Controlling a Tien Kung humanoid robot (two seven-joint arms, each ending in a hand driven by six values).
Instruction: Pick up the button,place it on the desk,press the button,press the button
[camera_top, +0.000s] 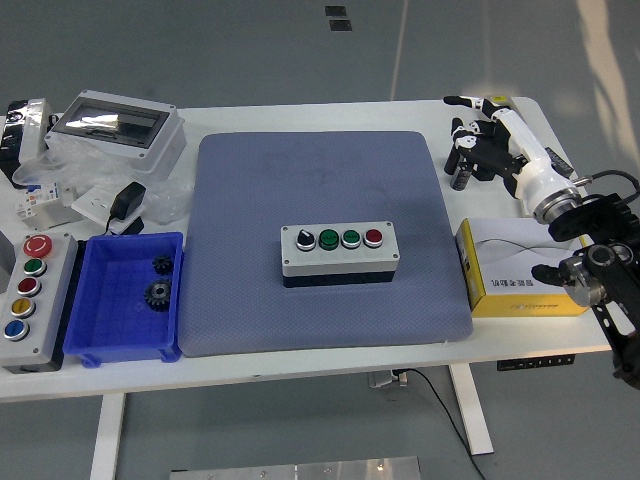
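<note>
A grey button box (340, 254) lies on the blue mat (320, 180), near its middle. Its top carries a black selector knob, two green buttons and a red button (373, 237). My right hand (472, 132) is raised at the far right of the table, well away from the box. Its index finger points left, its other fingers are curled, and it holds nothing. My left arm is not in view.
A yellow-and-white carton (525, 282) sits right of the mat. Small black parts (460, 176) and a grey switch box (497, 105) lie at the back right. A blue bin (125, 300) holds gears, beside a larger button panel (28, 296). An enclosure (115, 125) stands at the back left.
</note>
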